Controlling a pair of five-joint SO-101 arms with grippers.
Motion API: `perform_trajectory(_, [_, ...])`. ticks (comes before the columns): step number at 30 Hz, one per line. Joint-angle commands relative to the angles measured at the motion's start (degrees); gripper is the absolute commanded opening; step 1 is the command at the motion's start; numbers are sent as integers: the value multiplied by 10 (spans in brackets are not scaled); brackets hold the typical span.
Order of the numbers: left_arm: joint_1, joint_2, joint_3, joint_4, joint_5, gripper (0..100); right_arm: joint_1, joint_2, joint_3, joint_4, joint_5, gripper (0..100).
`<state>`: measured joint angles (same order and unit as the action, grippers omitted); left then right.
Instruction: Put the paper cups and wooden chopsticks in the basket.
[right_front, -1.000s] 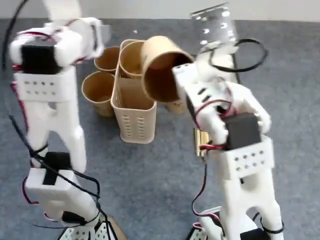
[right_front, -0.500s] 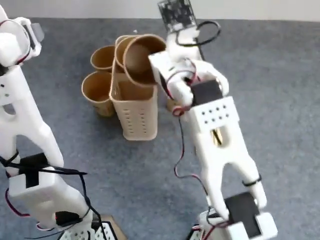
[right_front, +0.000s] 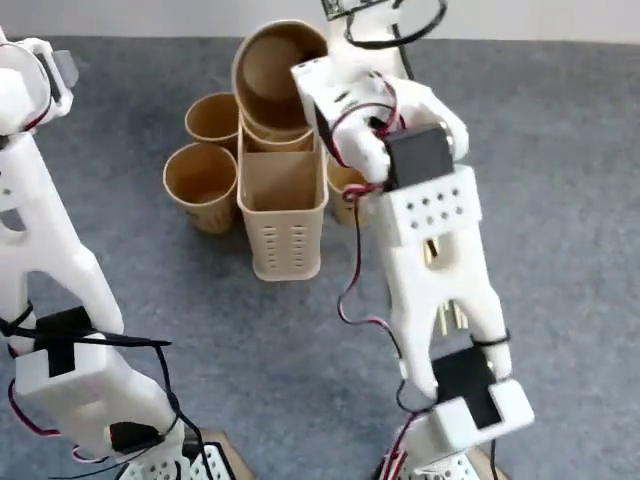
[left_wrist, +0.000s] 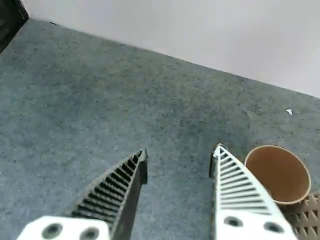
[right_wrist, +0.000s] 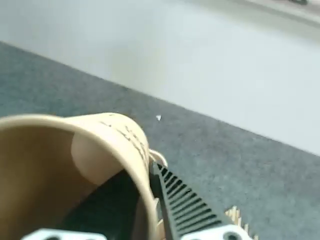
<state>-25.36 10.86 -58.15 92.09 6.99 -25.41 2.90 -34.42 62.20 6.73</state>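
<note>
A cup (right_front: 272, 68) is clamped by its rim in the right gripper (right_wrist: 143, 172), with one jaw inside and one outside. It is held tilted above the far end of the basket (right_front: 283, 235), at upper centre of the high view, and is not yet released. A second cup (right_front: 268, 133) appears to be seated in the basket's far compartment already.

Three cups are judged outstanding: a nearer cup (right_front: 200, 178) and a farther cup (right_front: 213, 118) left of the basket, and a hidden cup (right_front: 343, 182) to its right, partly covered by the arm. The chopsticks (right_front: 452, 318) lie untouched under the right arm.

The left gripper (left_wrist: 181, 148) is held empty over the carpet (right_front: 560, 150), jaws apart.

Faint print on the held cup cannot be read.
</note>
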Motion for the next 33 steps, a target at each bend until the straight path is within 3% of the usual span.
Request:
perform_trajectory(1, [-6,-21,-17,-9,-4,224,-4,29,-24,1,4,9])
perform_trajectory(9, [-6,-21,-16,-9,-4,224,-4,85,-29,5,5,15])
perform_trajectory(17, [-3,-21,43,-14,-4,224,-7,84,-117,47,2,277])
perform_trajectory(21, [1,-21,62,-14,-4,224,-7,84,-206,88,4,294])
perform_trajectory(28, [22,-21,95,-9,-4,226,6,83,-349,211,5,294])
perform_trajectory(33, [37,-21,135,82,-49,227,102,98,-371,368,0,293])
